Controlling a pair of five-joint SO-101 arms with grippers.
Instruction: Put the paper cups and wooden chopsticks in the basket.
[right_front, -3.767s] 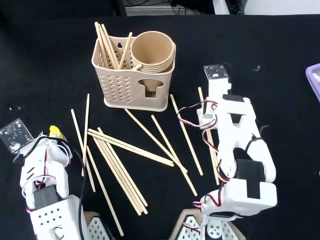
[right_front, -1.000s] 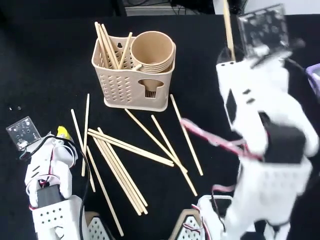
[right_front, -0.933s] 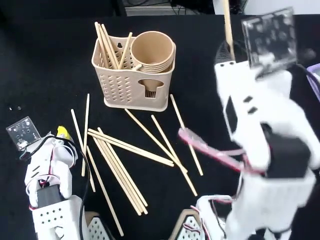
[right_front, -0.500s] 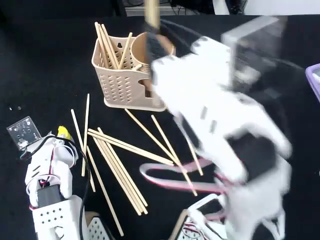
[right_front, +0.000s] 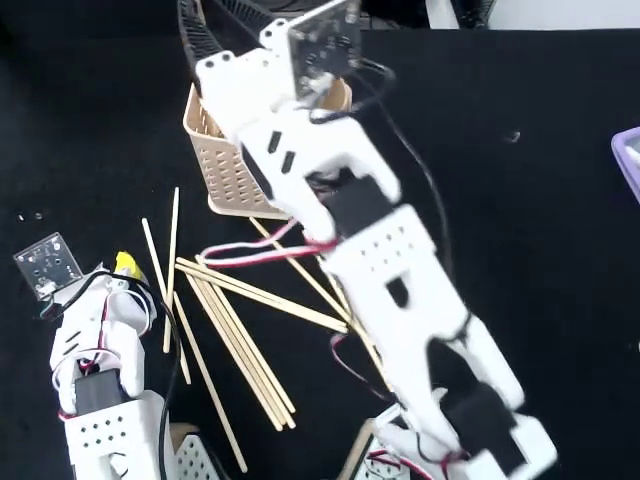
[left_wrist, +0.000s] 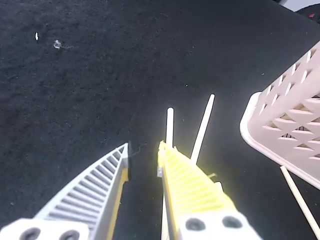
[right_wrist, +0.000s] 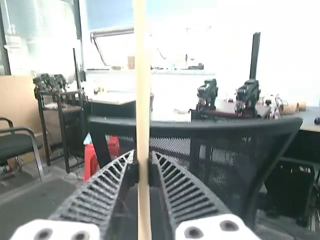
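My right gripper (right_wrist: 142, 170) is shut on a wooden chopstick (right_wrist: 141, 75) that stands upright between its fingers. In the high view the right arm (right_front: 300, 150) stretches across the table and hangs over the beige basket (right_front: 215, 150), hiding most of it. A rim of the paper cups (right_front: 341, 97) peeks out beside the arm. Several loose chopsticks (right_front: 235, 335) lie on the black table in front of the basket. My left gripper (left_wrist: 143, 155) is open low just left of two chopsticks (left_wrist: 169, 125), at the near left, with the basket (left_wrist: 285, 130) off to one side.
A purple object (right_front: 628, 160) sits at the table's right edge. A black mesh chair (right_wrist: 225, 145) stands behind the table's far edge. The black tabletop (right_front: 520, 200) to the right of the basket is bare.
The right arm lifted a chopstick from the right side of the table and swung left with it until it is over the basket. The left arm has stayed still.
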